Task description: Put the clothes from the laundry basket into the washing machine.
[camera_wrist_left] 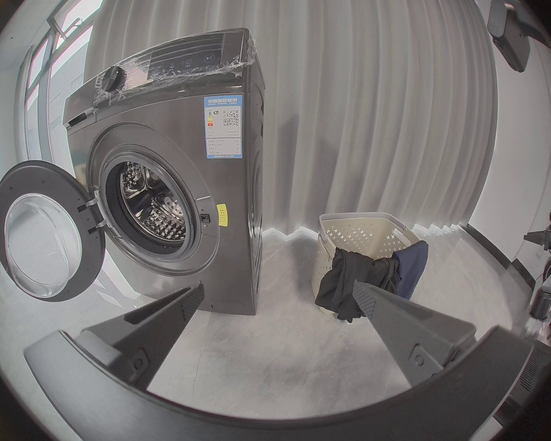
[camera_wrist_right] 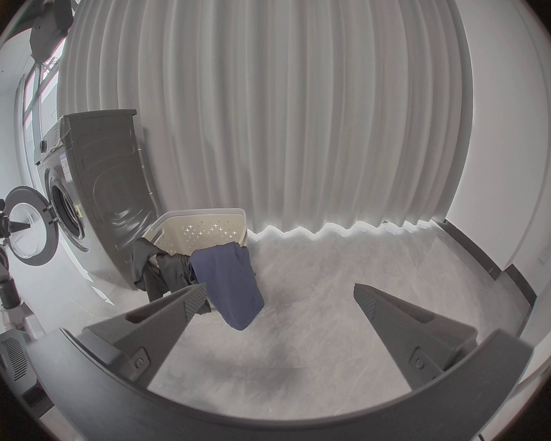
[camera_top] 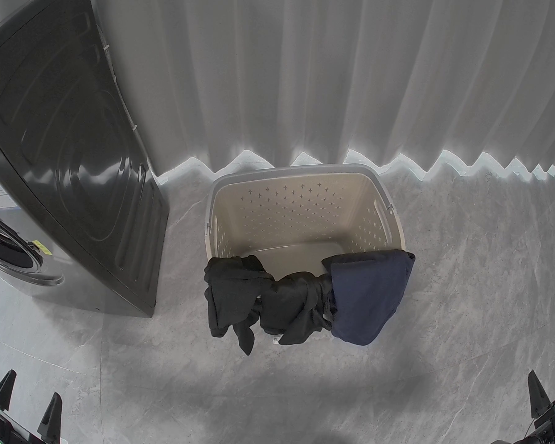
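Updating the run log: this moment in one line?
clothes: draped over laundry basket rim | washing machine door: open | left gripper: open | right gripper: open

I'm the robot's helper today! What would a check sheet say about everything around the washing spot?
Surface: grey stone-look floor.
Job's things: beige laundry basket stands beside the washing machine, whose door is open; black clothes and a navy garment hang over the basket's near rim.
Clutter: nothing seen.
Tools: left tool and right tool open, holding nothing, apart from the basket.
Cables: a cord or hose down the washing machine's back edge.
Surroundings: white curtain behind the basket.
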{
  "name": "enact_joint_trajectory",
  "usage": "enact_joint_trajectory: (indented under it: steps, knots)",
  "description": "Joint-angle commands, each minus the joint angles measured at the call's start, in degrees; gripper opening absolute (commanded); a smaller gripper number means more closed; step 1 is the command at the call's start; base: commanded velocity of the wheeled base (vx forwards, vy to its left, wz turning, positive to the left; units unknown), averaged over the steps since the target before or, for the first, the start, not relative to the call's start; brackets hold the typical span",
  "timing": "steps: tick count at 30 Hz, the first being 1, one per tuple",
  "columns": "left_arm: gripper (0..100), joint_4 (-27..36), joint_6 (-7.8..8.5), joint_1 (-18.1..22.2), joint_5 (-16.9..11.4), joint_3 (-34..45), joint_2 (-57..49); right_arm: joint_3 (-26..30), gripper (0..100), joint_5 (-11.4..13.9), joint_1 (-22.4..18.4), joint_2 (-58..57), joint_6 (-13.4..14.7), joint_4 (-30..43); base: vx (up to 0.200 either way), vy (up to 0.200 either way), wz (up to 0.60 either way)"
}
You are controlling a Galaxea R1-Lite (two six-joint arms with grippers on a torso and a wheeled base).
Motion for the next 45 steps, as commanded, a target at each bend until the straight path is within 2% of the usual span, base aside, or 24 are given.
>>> enact_joint_trajectory:
  steps: [1,6,9,10,12,13,15,16,17,20,21,25,28,29,30,33,35,36,37,38,42,45]
  knots:
    - [100,-0.1,-0.08,0.0,-0.02,0.92,-1.01,1.01,100,-0.14,0.0,-0.93,0.14,0.07,0.0,0.0,0.0]
    - [100,-0.01,0.01,0.0,0.07,0.92,-1.01,0.57,100,-0.05,-0.09,-0.93,0.05,-0.37,0.0,0.0,0.0]
    - [100,-0.01,0.01,0.0,-0.02,0.92,-1.01,-7.78,100,0.39,-0.09,0.13,0.4,-2.21,0.0,0.0,0.0]
    - [100,-0.01,0.1,0.0,-0.02,0.92,-1.01,-10.33,100,0.57,0.09,3.12,0.84,-1.68,0.0,0.0,0.0]
    - [100,-0.1,0.1,0.0,-0.02,0.92,-1.01,-10.77,100,0.65,0.09,4.17,1.02,-1.42,0.0,0.0,0.0]
    - [100,-0.01,0.01,0.0,-0.02,0.92,-1.01,-11.47,100,1.53,0.88,14.63,2.51,-0.72,0.0,0.0,0.0]
    - [100,-0.01,0.01,0.0,-0.02,0.92,-1.01,-11.12,100,2.24,1.41,17.62,3.57,-0.45,0.0,0.0,0.0]
    - [100,-0.01,0.01,0.0,-0.02,0.92,-1.01,-9.8,100,6.19,4.13,26.93,7.61,-1.86,0.0,0.0,0.0]
    - [100,-0.01,0.01,0.0,-0.02,0.92,-1.01,-9.62,100,8.65,5.89,30.45,8.58,-2.92,0.0,0.0,0.0]
    - [100,-0.1,0.01,0.0,-0.02,0.92,-1.01,-9.18,100,11.64,10.64,39.77,9.11,-7.75,0.0,0.0,0.0]
    - [100,-0.01,0.01,0.0,-0.02,0.92,-1.01,-9.18,100,11.64,10.9,40.82,9.11,-8.19,0.0,0.0,0.0]
    - [100,-0.01,-0.08,0.0,-0.02,0.92,-1.01,-9.36,100,11.55,11.96,58.75,8.75,-19.61,0.0,0.0,0.0]
    - [100,-0.01,0.01,0.0,-0.02,0.92,-1.01,-9.45,100,11.29,12.48,66.13,8.84,-26.47,0.0,0.0,0.0]
    - [100,-0.01,0.01,0.0,-0.02,0.92,-1.01,-9.45,100,11.29,12.48,66.13,8.84,-26.47,0.0,0.0,0.0]
    - [100,-0.01,-0.08,0.0,-0.02,0.92,-1.01,-9.89,100,9.8,13.36,74.22,9.46,-33.59,0.0,0.0,0.0]
    - [100,-0.01,-0.08,0.0,-0.02,0.92,-1.01,-10.06,100,7.86,14.77,81.6,10.25,-40.18,0.0,0.0,0.0]
    - [100,-0.01,-0.08,0.0,-0.02,0.92,-1.01,-10.33,100,5.31,16.26,88.37,12.27,-46.95,0.0,0.0,0.0]
    - [100,-0.01,-0.08,0.0,-0.02,0.92,-1.01,-10.33,100,5.31,16.26,88.37,12.27,-46.95,0.0,0.0,0.0]
    - [100,-0.01,-0.08,0.0,-0.02,0.92,-1.01,-10.5,100,3.03,17.58,93.47,13.94,-52.4,0.0,0.0,0.0]
    - [100,-0.01,-0.08,0.0,0.07,0.92,-1.01,-10.41,100,2.06,18.11,96.19,14.73,-55.74,0.0,0.0,0.0]
    - [100,-0.01,-0.08,0.0,0.07,0.92,-1.01,-10.68,100,1.09,18.72,103.14,14.91,-63.91,0.0,0.0,0.0]
    - [100,-0.01,-0.08,0.0,-0.02,0.92,-1.01,-12.87,100,0.92,18.72,107.79,14.91,-66.46,0.0,0.0,0.0]
